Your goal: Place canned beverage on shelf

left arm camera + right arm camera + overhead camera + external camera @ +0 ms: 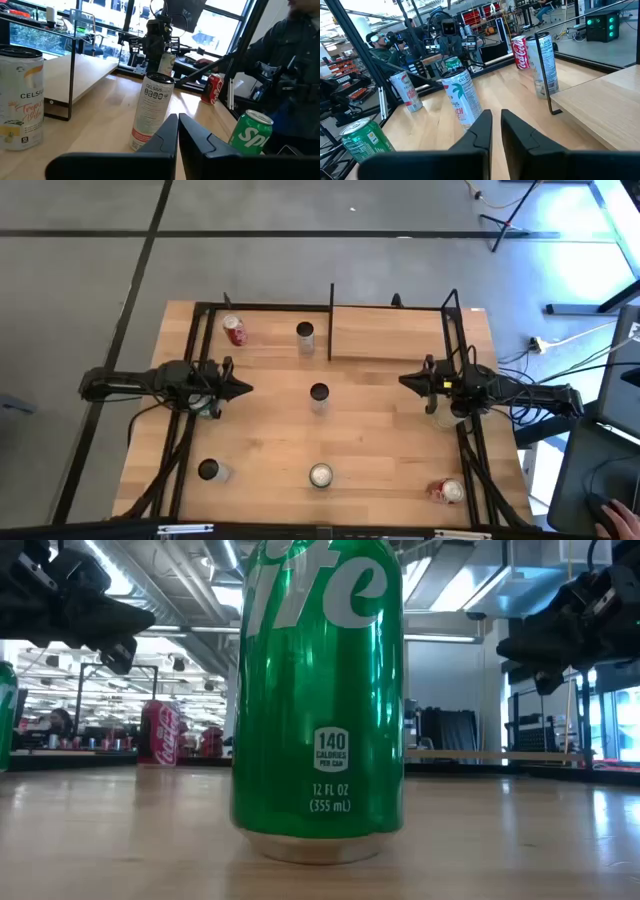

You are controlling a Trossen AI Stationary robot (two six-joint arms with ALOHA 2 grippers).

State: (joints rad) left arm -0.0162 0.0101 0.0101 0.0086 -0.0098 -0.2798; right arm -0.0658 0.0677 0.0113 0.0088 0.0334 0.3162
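Left tool (pixel 243 389) and right tool (pixel 405 381), fingers together, empty, above counter (pixel 380 430) sides. Shelf (pixel 388 332) at far edge; green can (pixel 318 700) cropped at top.

The green can (pixel 318 700) fills the low view; its top is cut off by the picture edge. It hides the table's middle behind it. In the high view, can labels are too small to read.
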